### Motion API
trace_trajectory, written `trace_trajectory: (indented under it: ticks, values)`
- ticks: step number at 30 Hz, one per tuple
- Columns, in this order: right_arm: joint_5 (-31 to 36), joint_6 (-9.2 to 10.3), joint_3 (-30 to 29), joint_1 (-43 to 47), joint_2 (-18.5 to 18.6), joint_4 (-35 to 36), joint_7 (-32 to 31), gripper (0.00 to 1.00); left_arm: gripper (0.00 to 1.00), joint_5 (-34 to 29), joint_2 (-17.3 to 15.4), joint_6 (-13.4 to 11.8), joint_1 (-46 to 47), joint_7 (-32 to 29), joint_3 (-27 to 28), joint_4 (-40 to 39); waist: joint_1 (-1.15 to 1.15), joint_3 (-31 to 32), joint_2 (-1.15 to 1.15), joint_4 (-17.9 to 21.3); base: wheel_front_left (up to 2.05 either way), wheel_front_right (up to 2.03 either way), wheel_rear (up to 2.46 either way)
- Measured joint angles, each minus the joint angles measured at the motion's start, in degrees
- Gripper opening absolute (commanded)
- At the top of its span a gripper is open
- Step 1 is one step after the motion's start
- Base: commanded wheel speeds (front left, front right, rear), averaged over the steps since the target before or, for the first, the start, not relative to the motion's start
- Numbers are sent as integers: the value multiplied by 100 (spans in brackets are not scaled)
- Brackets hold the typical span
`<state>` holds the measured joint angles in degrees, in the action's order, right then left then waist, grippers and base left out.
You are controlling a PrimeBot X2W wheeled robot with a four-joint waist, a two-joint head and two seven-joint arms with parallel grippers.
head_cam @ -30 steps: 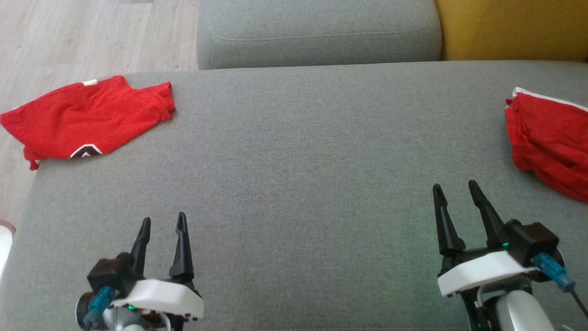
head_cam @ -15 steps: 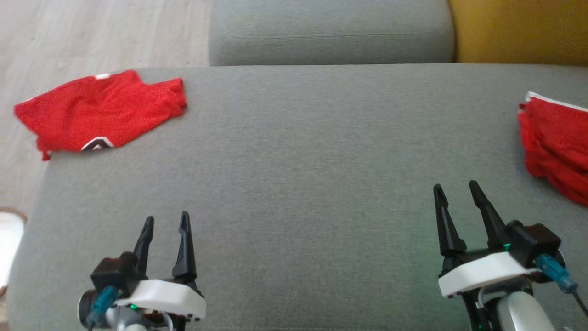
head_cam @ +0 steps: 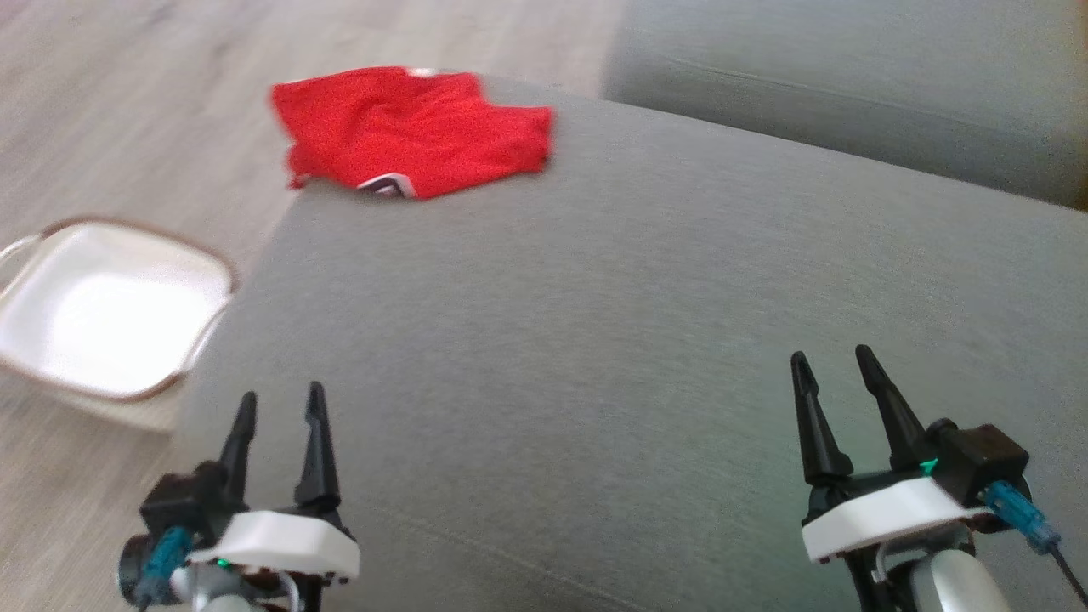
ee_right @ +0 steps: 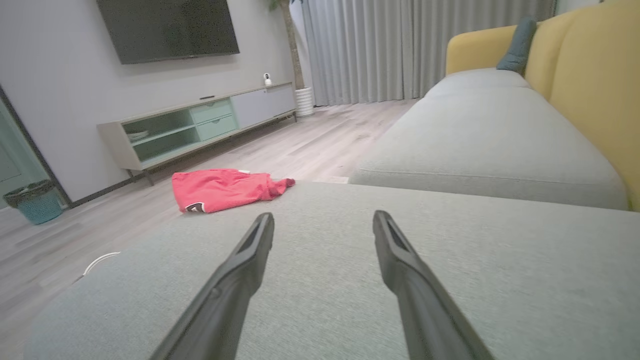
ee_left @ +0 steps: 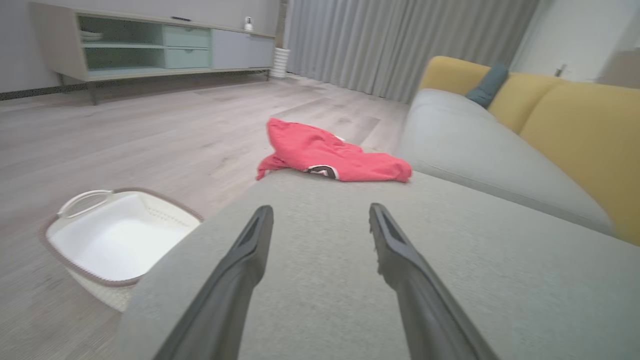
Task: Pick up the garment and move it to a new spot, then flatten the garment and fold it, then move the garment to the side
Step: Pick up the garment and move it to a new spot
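Over the grey sofa seat (head_cam: 595, 340), wood floor (head_cam: 127, 102) beside, our left end effector (head_cam: 281, 391) and right end effector (head_cam: 830, 351) gape empty; the red garment (head_cam: 412, 132) carries a blurred emblem (head_cam: 387, 185), perhaps a logo.

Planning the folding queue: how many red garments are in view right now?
1. The red garment lies crumpled at the far left corner of the grey sofa seat. Others may lie outside the frames.

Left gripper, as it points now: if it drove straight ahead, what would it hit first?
Most likely the red garment, lying almost dead ahead of the open left gripper at the far edge of the grey cushion. Its height is hard to judge, so it might skim the bare cushion first.
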<state>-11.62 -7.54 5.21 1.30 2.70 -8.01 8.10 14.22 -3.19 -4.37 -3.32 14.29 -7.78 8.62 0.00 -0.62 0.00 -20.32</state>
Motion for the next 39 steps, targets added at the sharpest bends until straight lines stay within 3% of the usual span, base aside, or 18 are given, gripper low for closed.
trace_trajectory:
  ticks: [7, 17, 22, 28, 35, 39]
  values:
    - [-4, 0, 353, -180, -4, -18, -13, 100, 100, 23, -14, -80, -130, 1, 409, -274, 0, -96, 0, -961, 0, 0, 0]
    - [65, 0, 470, -446, -2, -37, -100, 100, 100, 107, 13, -118, -305, 0, 499, -528, 0, -395, 0, -1105, 0, 0, 0]
    - [224, 0, 222, -453, -1, 203, -154, 100, 100, 42, -34, -5, -20, 0, 478, -399, 0, -556, 0, -1079, 0, 0, 0]
    - [534, 0, 199, -771, -1, 645, -424, 100, 100, -71, -545, 142, 1033, -140, 571, -300, 0, -889, 0, -840, 0, 0, 0]
    - [958, 0, 230, -1416, 10, 1294, -775, 100, 100, -77, -1473, 642, 3360, -1333, 732, 543, 1, -1712, 0, -220, 0, 0, 0]
    - [1178, 0, 198, -1580, 23, 1623, -939, 100, 100, 140, -1702, 749, 4579, -2035, 836, 1413, 1, -2274, 0, 121, 0, 0, 0]
